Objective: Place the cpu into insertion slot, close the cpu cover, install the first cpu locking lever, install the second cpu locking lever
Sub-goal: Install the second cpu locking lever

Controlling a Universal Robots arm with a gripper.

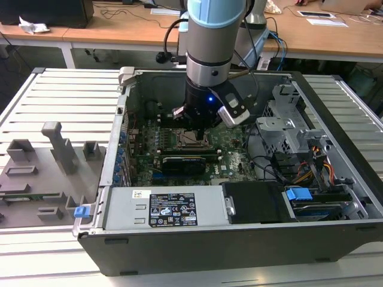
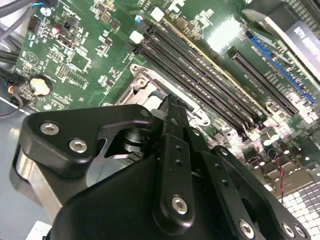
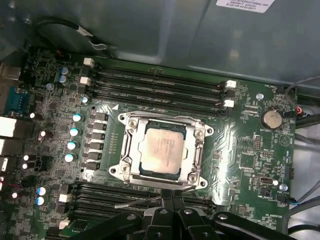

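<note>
While the gripper [image 1: 192, 124] hangs low over the slot [image 3: 131, 171] in the open case [image 1: 335, 113], its fingertips hide part of the slot in the second wrist view; they look pressed together with nothing between. Inside the slot the cpu [image 3: 162, 150] lies flat, square to it, metal top up. Over it the cover [image 3: 196, 152] is down, framing the chip.

- Arm [image 1: 209, 36]: silver-grey cylindrical wrist segment with a pale blue cap band above.
- Wrist housing: black, with a small blue indicator light lit.
- Cables: black, looping from the upper arm down to the wrist.
- Side-mounted module: silver-white, angled block.
- Gripper [image 2: 172, 115]: matte black linkage bars, silver round-head screws at the pivots.
</note>
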